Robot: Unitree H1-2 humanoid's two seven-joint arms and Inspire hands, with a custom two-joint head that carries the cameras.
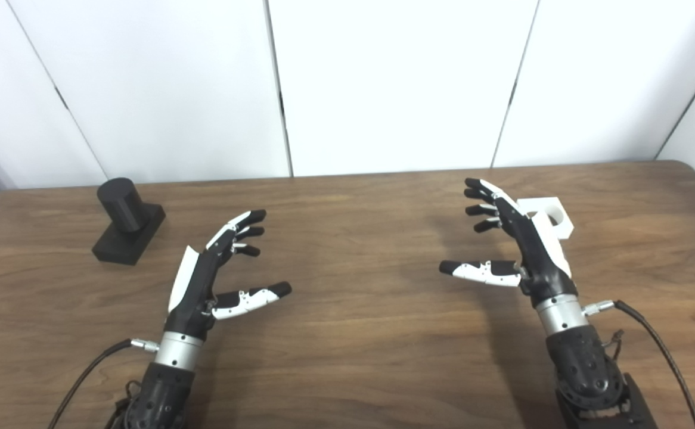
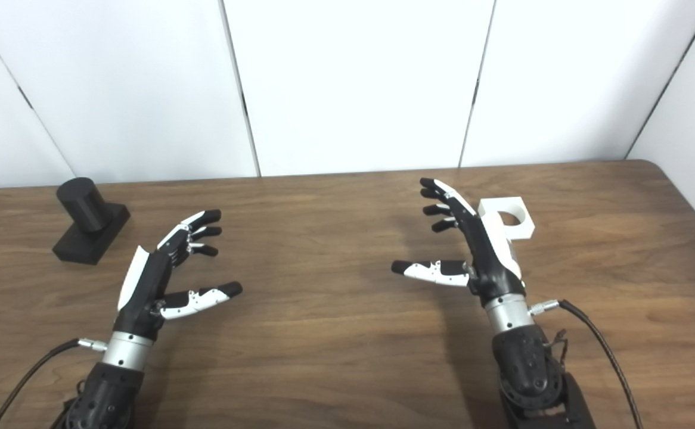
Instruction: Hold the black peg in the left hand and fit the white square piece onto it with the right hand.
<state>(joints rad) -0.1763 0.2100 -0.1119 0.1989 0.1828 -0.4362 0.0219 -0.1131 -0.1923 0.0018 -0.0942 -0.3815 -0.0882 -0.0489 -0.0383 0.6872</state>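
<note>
Both spread and empty, the left robot hand [image 1: 204, 280] sits near-right of the upright black peg [image 1: 126, 219], while the white square piece [image 1: 547, 215] lies just behind the right robot hand [image 1: 529, 250].

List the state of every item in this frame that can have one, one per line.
black peg: upright on its rectangular base, on the table, not held.
white square piece: flat on the table, hole up, behind the right hand, untouched.
left robot hand: open, empty, above the table.
right robot hand: open, empty, above the table.
</note>
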